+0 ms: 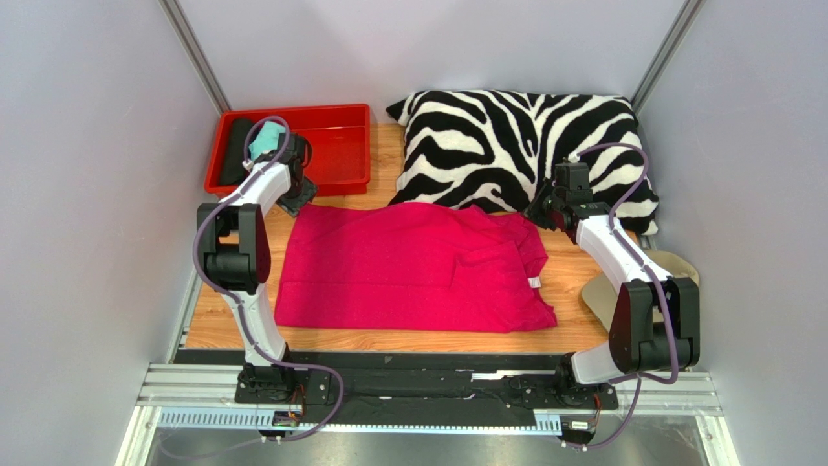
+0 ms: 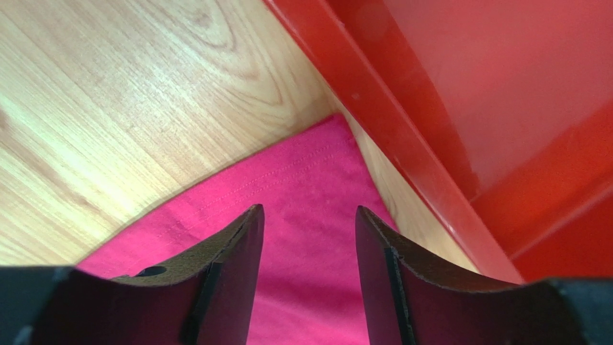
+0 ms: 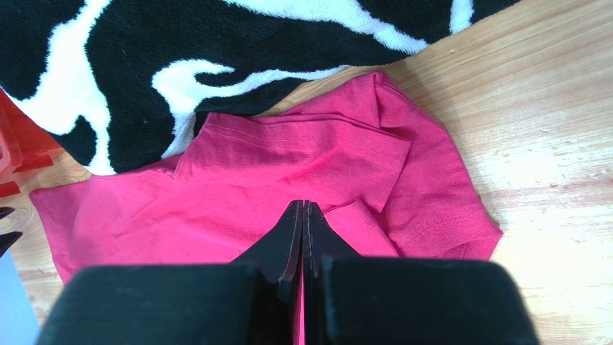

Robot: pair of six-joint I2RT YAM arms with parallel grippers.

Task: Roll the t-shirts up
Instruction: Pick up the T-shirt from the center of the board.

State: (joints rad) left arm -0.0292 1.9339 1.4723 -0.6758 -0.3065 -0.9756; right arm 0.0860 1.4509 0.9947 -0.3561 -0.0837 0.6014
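Observation:
The hot-pink t-shirt point(image 1: 408, 262) lies flat on the wooden table, folded to a rough rectangle, with its white neck tag point(image 1: 534, 282) at the right edge. My left gripper point(image 1: 296, 199) hovers over the shirt's far-left corner point(image 2: 302, 180); it is open and empty point(image 2: 309, 212). My right gripper point(image 1: 539, 216) is above the shirt's far-right corner, where a sleeve point(image 3: 288, 165) lies bunched; its jaws are shut with nothing between the tips point(image 3: 303, 205). A black roll point(image 1: 233, 146) and a mint-green roll point(image 1: 262, 141) lie in the red tray.
The red tray point(image 1: 292, 110) stands at the back left, its wall point(image 2: 403, 129) right beside my left gripper. The zebra-striped pillow point(image 1: 505, 136) lies at the back right, touching the shirt's far edge point(image 3: 144, 43). A beige cap point(image 1: 671, 267) lies behind the right arm.

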